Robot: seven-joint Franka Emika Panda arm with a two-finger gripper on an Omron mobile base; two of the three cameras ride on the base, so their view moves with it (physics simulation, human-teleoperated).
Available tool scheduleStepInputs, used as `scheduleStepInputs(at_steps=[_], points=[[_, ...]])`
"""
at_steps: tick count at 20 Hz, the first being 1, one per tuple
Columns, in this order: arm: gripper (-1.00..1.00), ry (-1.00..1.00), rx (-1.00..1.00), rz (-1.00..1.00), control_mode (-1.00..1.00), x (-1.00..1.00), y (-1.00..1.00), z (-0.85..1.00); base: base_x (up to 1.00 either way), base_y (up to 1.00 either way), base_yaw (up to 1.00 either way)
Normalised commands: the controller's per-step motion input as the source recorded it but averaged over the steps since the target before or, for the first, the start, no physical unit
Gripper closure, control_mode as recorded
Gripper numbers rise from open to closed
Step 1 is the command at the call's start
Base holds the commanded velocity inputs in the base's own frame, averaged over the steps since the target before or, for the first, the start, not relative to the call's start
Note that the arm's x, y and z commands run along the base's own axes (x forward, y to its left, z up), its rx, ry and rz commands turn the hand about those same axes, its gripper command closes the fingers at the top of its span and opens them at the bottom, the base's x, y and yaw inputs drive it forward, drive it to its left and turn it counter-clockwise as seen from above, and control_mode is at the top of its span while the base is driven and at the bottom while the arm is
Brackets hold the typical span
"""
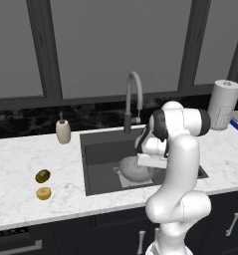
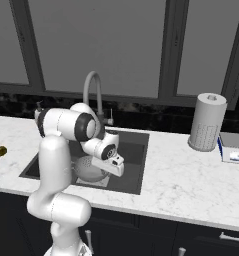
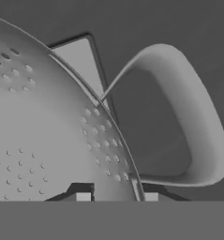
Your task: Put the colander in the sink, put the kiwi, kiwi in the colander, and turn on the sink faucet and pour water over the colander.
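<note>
- At the centre of the left base view, the silver perforated metal colander is sitting on the floor of the dark grey recessed sink; in the hand view its rim and loop handle are filling most of the frame.
- Low in the hand view, the two-finger gripper is straddling the colander rim beside the loop handle, its two dark tips standing just either side of it; the frames are not showing whether the jaws are pressing on the rim.
- Behind the basin, the tall grey gooseneck faucet is rising at upper centre of the left base view.
- At lower left of that view, the dark olive-brown kiwi and the yellow kiwi are lying near each other on the white marble counter, well apart from the sink.
- Left of the faucet, the cream soap bottle is standing upright.
- At upper right, the white paper towel roll is standing on the counter.
</note>
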Motion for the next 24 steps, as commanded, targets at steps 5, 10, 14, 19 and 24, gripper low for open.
scheduleStepInputs(at_steps=[5, 10, 14, 19, 24], points=[[-1.0, -0.04, 0.01, -0.01, -1.0, -0.01, 0.12, 0.17, 0.0, 0.0, 0.0], [-1.0, -0.07, 0.05, 0.0, -1.0, -0.15, 0.02, 0.29, 0.0, 0.0, 0.0], [-1.0, -0.06, 0.01, 0.0, -1.0, -0.29, 0.0, 0.43, 0.0, 0.0, 0.0], [-1.0, 0.0, 0.01, 0.0, -1.0, -0.45, -0.02, 0.46, 0.0, 0.0, 0.0], [-1.0, -0.02, 0.08, 0.0, -1.0, -0.48, 0.0, 0.59, 0.0, 0.0, 0.0]])
